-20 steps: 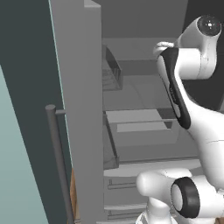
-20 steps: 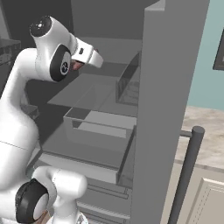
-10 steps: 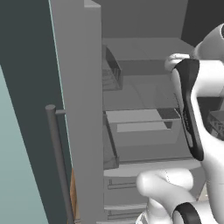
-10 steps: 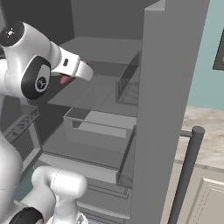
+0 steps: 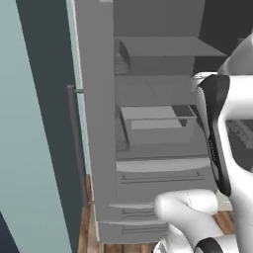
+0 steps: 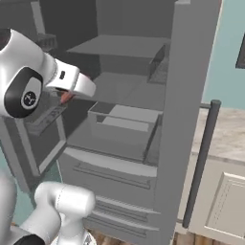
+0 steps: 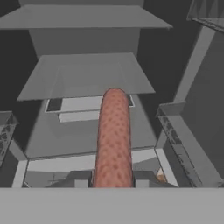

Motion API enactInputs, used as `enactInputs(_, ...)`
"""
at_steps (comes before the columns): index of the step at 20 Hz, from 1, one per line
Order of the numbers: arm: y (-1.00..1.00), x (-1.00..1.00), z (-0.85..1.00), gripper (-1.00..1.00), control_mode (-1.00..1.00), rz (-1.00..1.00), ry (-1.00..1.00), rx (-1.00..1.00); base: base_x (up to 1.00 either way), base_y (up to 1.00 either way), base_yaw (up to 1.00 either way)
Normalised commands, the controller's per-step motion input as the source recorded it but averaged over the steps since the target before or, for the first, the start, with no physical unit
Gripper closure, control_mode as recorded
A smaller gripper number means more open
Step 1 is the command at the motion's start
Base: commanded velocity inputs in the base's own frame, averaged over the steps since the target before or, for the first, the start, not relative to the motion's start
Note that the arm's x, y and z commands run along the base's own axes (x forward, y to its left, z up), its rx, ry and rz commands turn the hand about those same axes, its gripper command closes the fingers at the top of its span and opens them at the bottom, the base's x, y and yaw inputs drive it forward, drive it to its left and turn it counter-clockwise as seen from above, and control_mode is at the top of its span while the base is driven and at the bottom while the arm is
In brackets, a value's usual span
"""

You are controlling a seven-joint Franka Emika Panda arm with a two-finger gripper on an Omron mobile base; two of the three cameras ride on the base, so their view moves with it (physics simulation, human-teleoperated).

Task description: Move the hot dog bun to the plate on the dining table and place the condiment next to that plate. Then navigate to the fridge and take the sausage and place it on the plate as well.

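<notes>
The sausage [image 7: 113, 140] is running up the middle of the hand view, from bottom centre to about mid-frame, reddish-brown w/ a dotted skin, its far end rounded. Its near end is sitting between the two dark finger tips of the gripper [image 7: 111, 181] at the bottom edge, so the claw is closing narrowly on it, fingers approx. a sausage-width apart. In the right base view a small red bit of the sausage [image 6: 67, 97] is peeking out under the white hand at left of frame, mid-height; the fingers themselves are hiding behind the wrist there.

Behind it the fridge [image 6: 186, 95] is standing open: grey shelves stacked in the upper centre of the hand view, a clear drawer w/ a pale front below them. In the right base view the open door is filling the right-centre, w/ a long dark vertical handle [image 6: 201, 162] beside it, and bottom drawers are showing at lower centre. In the left base view the fridge [image 5: 94, 123] is taking the centre, its other door at left w/ a dark handle, the white arm crossing the right side of frame
</notes>
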Motion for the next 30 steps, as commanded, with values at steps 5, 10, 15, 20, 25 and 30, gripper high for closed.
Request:
enactInputs(5,0.0,0.0,0.0,1.0,1.0,0.0,0.0,0.0,-1.0,-0.11,0.52)
enactInputs(10,0.0,0.0,0.0,1.0,1.0,0.0,0.0,0.0,-0.99,0.0,0.71)
enactInputs(15,0.0,0.0,0.0,1.0,1.0,0.0,0.0,0.0,-0.85,0.0,0.74)
enactInputs(20,0.0,0.0,0.0,1.0,1.0,0.0,0.0,0.0,-0.46,0.01,0.8)
enactInputs(25,0.0,0.0,0.0,1.0,1.0,0.0,0.0,0.0,0.1,0.04,0.88)
enactInputs(30,0.0,0.0,0.0,1.0,1.0,0.0,0.0,0.0,0.42,0.0,0.92)
